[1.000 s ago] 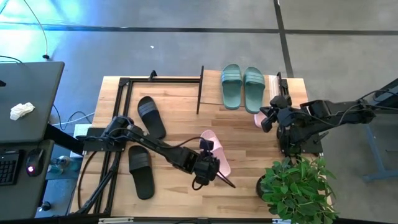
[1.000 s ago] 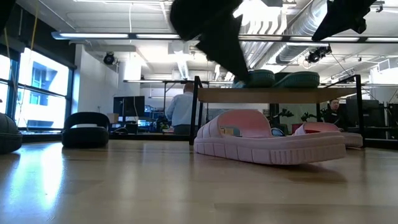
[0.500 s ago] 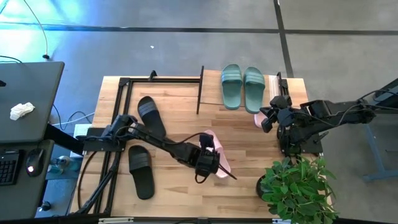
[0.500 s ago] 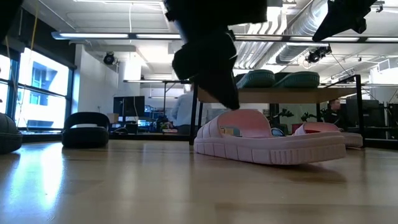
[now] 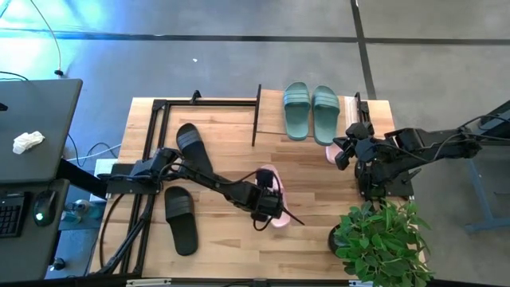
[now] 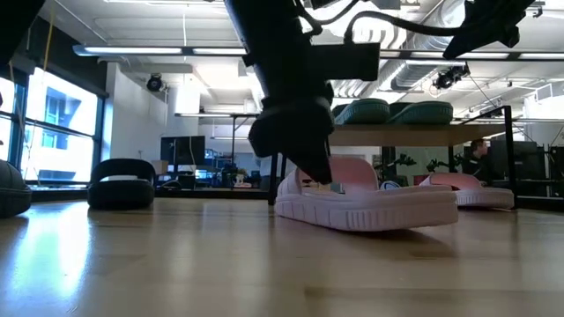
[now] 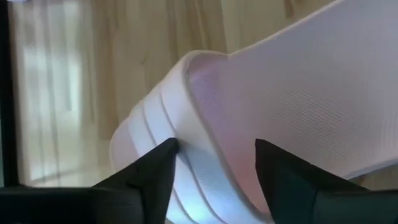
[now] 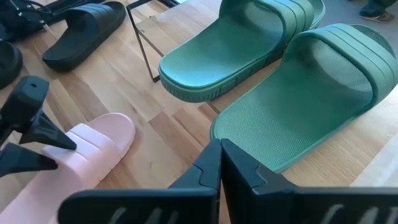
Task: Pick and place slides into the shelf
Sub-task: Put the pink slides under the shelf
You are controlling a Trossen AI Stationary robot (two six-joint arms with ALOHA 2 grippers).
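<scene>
A light-pink slide [image 5: 266, 175] [image 6: 379, 207] lies sole-down near the table's middle. My left gripper [image 5: 275, 209] [image 7: 214, 146] is down on it, open, its fingers astride the strap's edge. The other pink slide [image 5: 329, 151] [image 6: 467, 189] lies on the table further right, partly under my right gripper [image 5: 341, 153] [image 8: 219, 149], which hangs shut and empty above it. Two sage-green slides [image 5: 296, 110] [image 5: 325, 112] rest sole-down on the shelf's top board [image 6: 397, 135]. Two black slides [image 5: 194, 147] [image 5: 180, 219] lie on the table at the left. My left gripper comes slanting down onto the pink slide's strap [image 7: 186, 106]. One finger [image 7: 163, 163] stands against the strap's ribbed outer face; the other [image 7: 280, 168] reaches under the strap, above the footbed, and whether it touches I cannot tell. The slide rests sole-down on the table.
A potted plant [image 5: 378, 239] stands at the table's near right corner. The shelf's black metal frame [image 5: 207, 102] runs along the far left of the table. People sit in the room behind the table.
My left gripper has come down from above the table onto the pink slide, moving a little toward the far edge. The pink slide has shifted and turned slightly on the table, uncovering more of the second pink slide behind it in the low view.
</scene>
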